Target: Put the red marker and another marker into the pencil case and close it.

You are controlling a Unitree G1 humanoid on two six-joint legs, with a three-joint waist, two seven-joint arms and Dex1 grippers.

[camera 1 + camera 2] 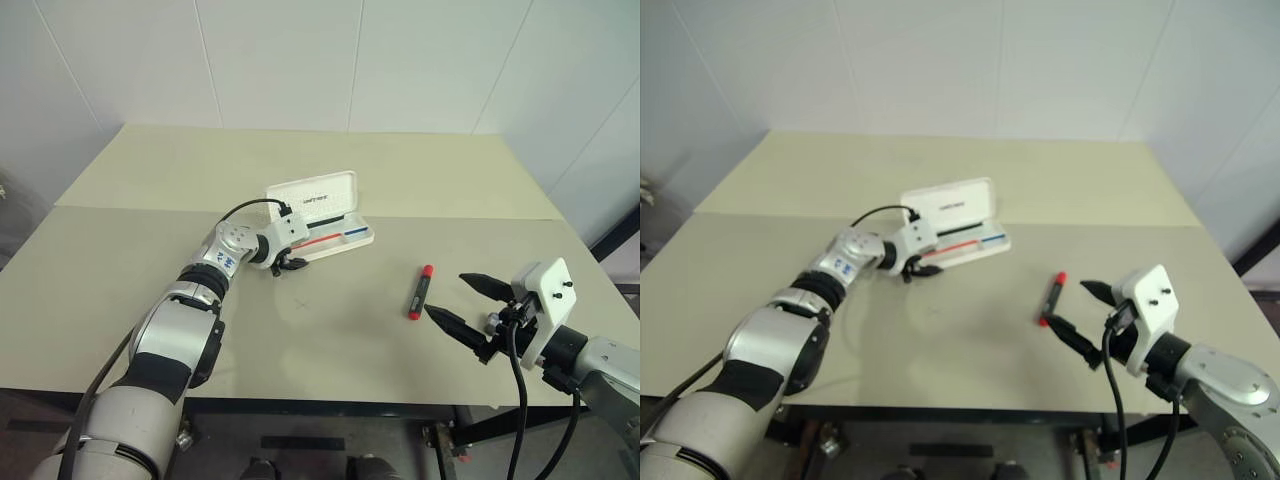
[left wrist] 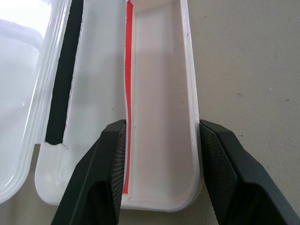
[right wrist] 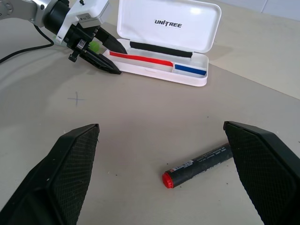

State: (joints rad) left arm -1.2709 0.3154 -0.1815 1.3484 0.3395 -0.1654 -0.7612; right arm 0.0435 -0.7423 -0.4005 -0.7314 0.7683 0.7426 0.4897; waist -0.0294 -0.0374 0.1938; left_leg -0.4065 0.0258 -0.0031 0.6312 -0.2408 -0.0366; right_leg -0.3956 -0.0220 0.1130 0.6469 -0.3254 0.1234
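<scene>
White and hard, the pencil case (image 1: 322, 205) lies open on the far middle of the table (image 1: 300, 350). Its lid stands up at the back. The tray has a red stripe and a blue stripe inside. In the left wrist view the left end of the tray looks bare, with no marker in it.

The red marker (image 1: 420, 291) is not in the case. It lies flat on the table, to the right of the case and nearer to the robot, well apart from it. The right gripper (image 1: 444, 294) hangs just to the right of it, with its two black fingers spread wide and nothing between them.

The left gripper (image 1: 290, 264) is at the left end of the case. One finger sits inside the tray on the red stripe and the other sits on the outside of the near wall, so it looks to be pinching that end of the case.

A small bit of bright green, likely the green marker (image 3: 95, 46), peeks out right by the left gripper. I cannot tell if it lies on the table or in the case.

So I think the job is only just started. The red marker must go in, the green one may need to go in too, and then the lid has to be shut.
</scene>
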